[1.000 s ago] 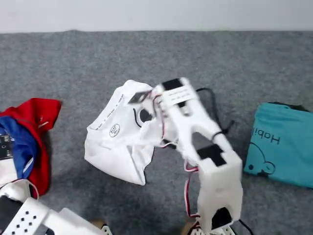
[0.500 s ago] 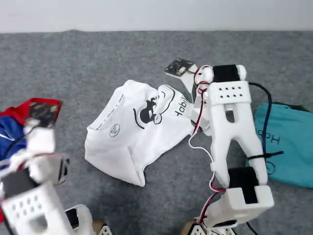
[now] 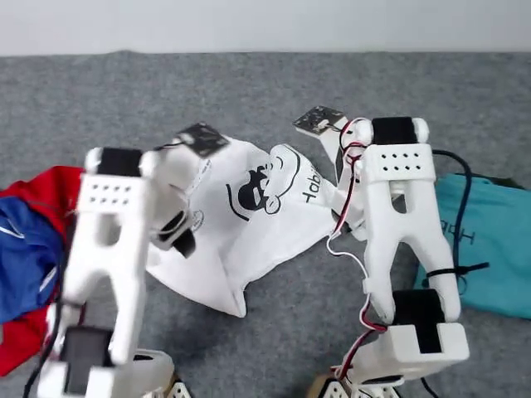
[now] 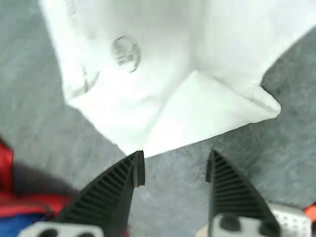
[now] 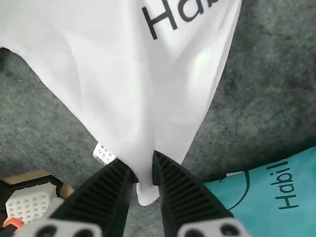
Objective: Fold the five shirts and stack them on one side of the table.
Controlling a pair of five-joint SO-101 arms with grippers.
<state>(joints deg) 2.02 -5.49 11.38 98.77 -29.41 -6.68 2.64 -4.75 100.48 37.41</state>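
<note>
A white shirt (image 3: 249,224) with a black print lies crumpled at the table's middle. My right gripper (image 5: 143,175) is shut on a pinch of the white shirt (image 5: 148,89) at its right edge, beside the teal shirt. My left gripper (image 4: 175,165) is open just above the grey table, at the near left corner of the white shirt (image 4: 163,74), with nothing between its fingers. In the high view the left arm (image 3: 124,215) covers the shirt's left side, and the right arm (image 3: 398,191) stands at its right side.
A folded teal shirt (image 3: 485,245) lies at the right edge of the table, also seen in the right wrist view (image 5: 266,197). A heap of red and blue shirts (image 3: 29,249) sits at the left edge. Grey felt (image 3: 249,91) covers the table.
My right arm dragged the shirt's right edge to the right, spreading the print open. My left arm swung in from the near left corner to the shirt's left side.
</note>
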